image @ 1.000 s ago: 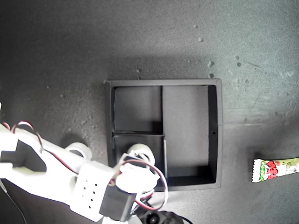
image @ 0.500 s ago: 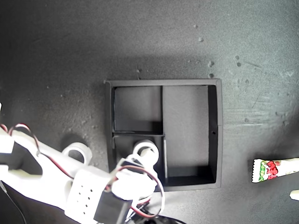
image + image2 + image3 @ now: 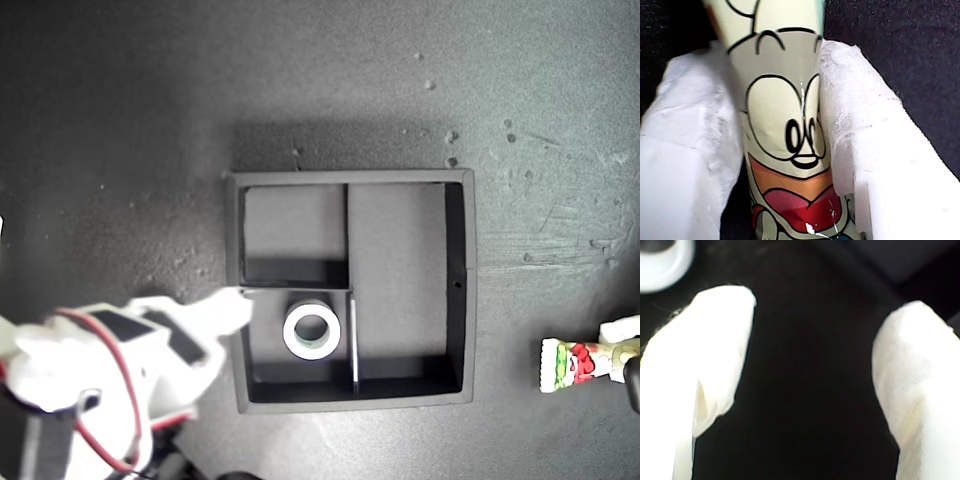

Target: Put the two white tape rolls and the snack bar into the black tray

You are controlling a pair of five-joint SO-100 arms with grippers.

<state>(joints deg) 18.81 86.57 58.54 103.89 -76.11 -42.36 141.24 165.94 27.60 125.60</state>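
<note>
**One roll in, bar grabbed**

One white tape roll [image 3: 312,331] sits in a small compartment of the black tray [image 3: 460,300]. My first hand [image 3: 782,150] pinches the snack bar [image 3: 575,364] – my second hand [image 3: 810,340] gapes wide, empty.

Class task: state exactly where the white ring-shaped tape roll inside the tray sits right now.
In the exterior view, the white ring-shaped tape roll lies flat in the square black divided tray's lower-left small compartment, beside the vertical divider.
</note>
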